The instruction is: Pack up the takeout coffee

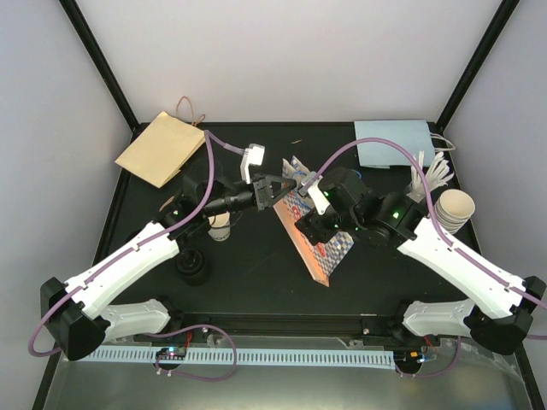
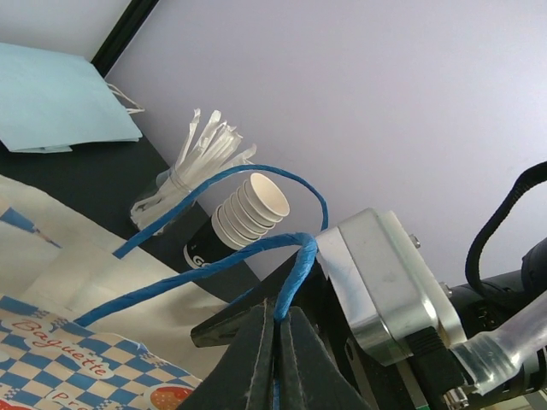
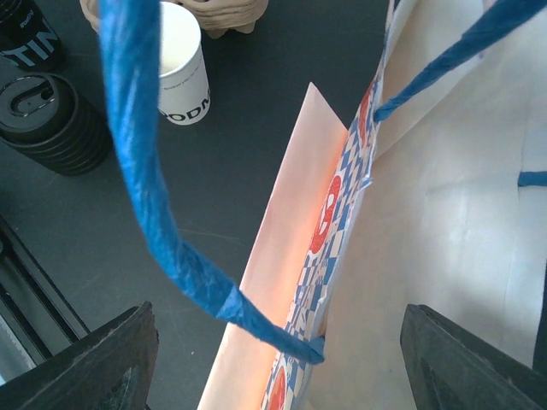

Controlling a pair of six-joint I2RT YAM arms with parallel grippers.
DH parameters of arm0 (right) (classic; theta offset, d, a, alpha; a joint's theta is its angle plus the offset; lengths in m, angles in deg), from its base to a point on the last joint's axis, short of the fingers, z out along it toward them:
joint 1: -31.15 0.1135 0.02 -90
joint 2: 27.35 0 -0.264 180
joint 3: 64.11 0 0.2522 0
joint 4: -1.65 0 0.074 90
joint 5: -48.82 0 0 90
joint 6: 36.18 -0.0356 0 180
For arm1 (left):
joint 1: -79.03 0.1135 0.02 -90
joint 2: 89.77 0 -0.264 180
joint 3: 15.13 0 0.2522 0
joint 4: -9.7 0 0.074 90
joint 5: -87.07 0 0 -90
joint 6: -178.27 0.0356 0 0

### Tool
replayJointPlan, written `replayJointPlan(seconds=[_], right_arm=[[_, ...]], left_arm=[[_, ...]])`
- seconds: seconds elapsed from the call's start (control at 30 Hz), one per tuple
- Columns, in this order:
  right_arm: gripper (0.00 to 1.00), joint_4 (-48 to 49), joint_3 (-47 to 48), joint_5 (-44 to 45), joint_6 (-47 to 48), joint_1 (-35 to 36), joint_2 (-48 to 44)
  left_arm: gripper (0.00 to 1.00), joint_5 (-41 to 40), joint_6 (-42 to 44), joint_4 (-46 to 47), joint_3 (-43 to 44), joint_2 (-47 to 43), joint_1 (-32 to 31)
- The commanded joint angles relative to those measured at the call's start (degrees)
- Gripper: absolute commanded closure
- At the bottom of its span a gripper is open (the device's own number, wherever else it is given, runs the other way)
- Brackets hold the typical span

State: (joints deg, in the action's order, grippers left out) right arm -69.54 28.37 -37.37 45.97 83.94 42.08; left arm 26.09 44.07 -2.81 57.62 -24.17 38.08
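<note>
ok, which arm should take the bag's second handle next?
Right. The right gripper is open, with the free blue handle looping off behind it; the left gripper is shut on the other handle.

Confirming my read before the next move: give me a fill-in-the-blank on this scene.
The left end effector is shut on the checkered bag's ___ handle.
The right end effector stands ___ over that bag.
The flat bag at the back left is ___.
Missing: blue; open; brown.

Three paper bags (image 1: pixel 162 149), one stack of cups (image 1: pixel 451 210)
</note>
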Motion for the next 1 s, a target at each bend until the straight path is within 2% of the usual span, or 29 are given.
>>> replayJointPlan(seconds=[0.0,0.27,0.6,0.97], right_arm=[[0.20,2.0,-0.9,0.8,-0.7,0.4,-0.1],[0.22,2.4,-1.0,1.4,-0.5,0.4,0.6],[0.35,0.0,1.2,8.7,-2.4,0.5,1.7],[0.78,-1.5,3.1,10.5,-2.5,0.4,2.6]], left_arm=[[0.98,1.3,-1.0,2.5,2.5,-0.5,0.2],[0.98,1.7,-1.4,3.1,3.0,0.0,0.2],[0.99,2.2,-1.5,2.6,3.6,0.3,0.2],[0.96,1.9,-1.9,3.0,2.7,0.2,0.3]])
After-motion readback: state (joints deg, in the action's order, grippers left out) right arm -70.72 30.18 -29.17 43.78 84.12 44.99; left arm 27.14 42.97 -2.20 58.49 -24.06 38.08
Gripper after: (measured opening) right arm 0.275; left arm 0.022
